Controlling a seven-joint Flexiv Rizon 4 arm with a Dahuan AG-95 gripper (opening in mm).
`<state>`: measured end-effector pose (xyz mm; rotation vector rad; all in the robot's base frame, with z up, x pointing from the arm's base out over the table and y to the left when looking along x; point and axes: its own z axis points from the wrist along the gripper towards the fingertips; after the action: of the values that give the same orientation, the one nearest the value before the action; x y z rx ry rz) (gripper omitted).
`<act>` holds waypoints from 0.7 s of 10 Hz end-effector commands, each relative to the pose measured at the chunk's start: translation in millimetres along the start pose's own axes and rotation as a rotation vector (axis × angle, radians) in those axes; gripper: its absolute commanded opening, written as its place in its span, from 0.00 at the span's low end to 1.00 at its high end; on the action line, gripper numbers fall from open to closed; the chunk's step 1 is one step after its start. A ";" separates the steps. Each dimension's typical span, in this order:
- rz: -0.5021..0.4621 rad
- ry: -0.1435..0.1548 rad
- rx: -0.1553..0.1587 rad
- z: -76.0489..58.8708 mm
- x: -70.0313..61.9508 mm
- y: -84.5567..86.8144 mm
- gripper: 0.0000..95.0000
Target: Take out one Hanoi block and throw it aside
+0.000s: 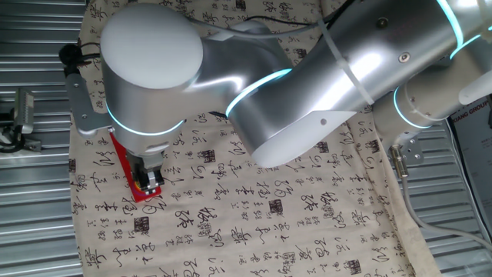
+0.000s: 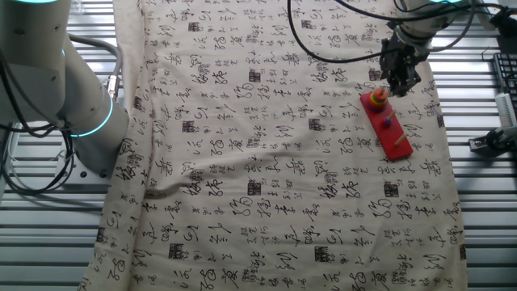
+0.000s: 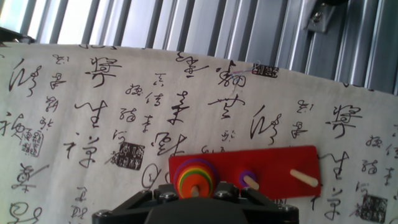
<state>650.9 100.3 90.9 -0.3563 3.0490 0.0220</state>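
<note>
The Hanoi block [image 3: 194, 178] is the orange-red disc on top of a rainbow stack on the left peg of the red board [image 3: 273, 163]. A small purple disc [image 3: 247, 179] sits on the middle peg, and the right peg [image 3: 303, 179] is bare. My gripper [image 3: 194, 200] hangs just above the stack, open, with its jaws standing either side of the orange-red disc and holding nothing. In the other fixed view the gripper [image 2: 398, 81] is over the stack [image 2: 376, 101] at the board's far end. In one fixed view the gripper [image 1: 147, 181] covers the stack on the board [image 1: 123, 158].
A cloth printed with calligraphy [image 2: 266, 162] covers the table. Ribbed metal [image 3: 205, 25] lies beyond the cloth's edge. My arm's large silver links [image 1: 307, 85] hang over the cloth. Cables [image 2: 339, 32] trail near the gripper.
</note>
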 end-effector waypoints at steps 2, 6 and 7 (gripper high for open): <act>0.000 -0.002 0.001 2.3 -0.7 -0.1 0.40; 0.003 -0.005 0.004 5.5 -1.2 0.3 0.40; 0.003 -0.005 0.004 6.2 -1.4 0.2 0.40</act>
<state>652.7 101.1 83.9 -0.3511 3.0431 0.0173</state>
